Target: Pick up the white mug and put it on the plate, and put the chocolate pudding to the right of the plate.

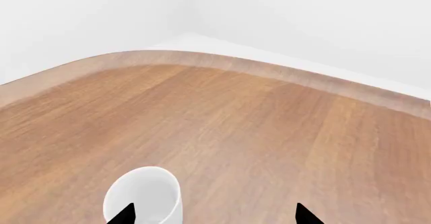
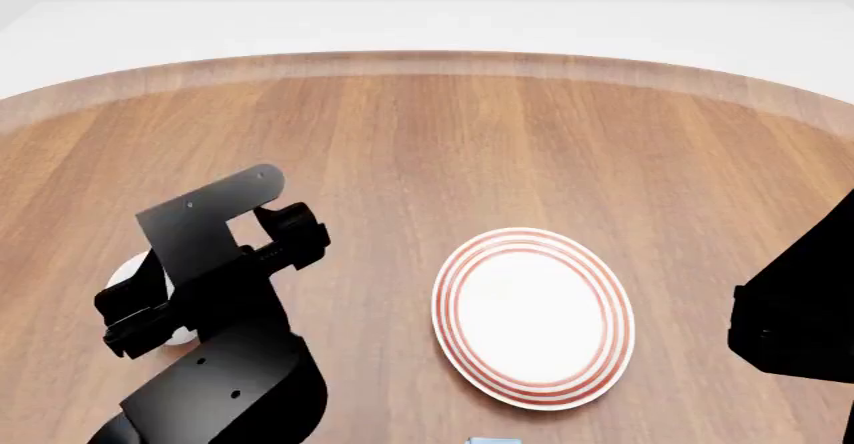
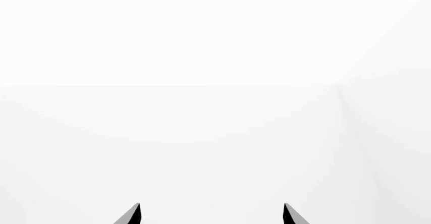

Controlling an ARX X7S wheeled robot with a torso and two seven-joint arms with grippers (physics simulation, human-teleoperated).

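Step in hand, by judgement: approaching the mug (image 1: pixel 143 193) with the left end effector (image 1: pixel 214 215); nothing lifted yet.

Left end effector: standing open, two dark fingertips (image 1: pixel 124 215) showing wide apart at the lower edge of the left wrist frame. Mug sitting at lower left of that frame, against one fingertip rather than centred in the gap; handle not visible. Contact or mere overlap: cannot tell.

Head frame: mug (image 2: pixel 138 276) showing only as white slivers at left centre, mostly hidden behind the left arm (image 2: pixel 220 294). Plate (image 2: pixel 534 316) lying bare at lower centre-right, well apart from the mug, on the wooden counter (image 2: pixel 441 144).

Pudding (image 2: pixel 491 440): probably the small pale-blue edge peeking in at the bottom centre, just below the plate; too little showing to confirm.

Right end effector (image 3: pixel 211 215): open, fingertips apart, facing only blank white; holding nothing. Right arm (image 2: pixel 794 314) showing as a dark mass at the right edge of the head frame.

Next move, by judgement: shifting the left end effector sideways to centre the mug between the fingers, then lowering and closing. Risk: nudging or tipping the mug with the near finger.
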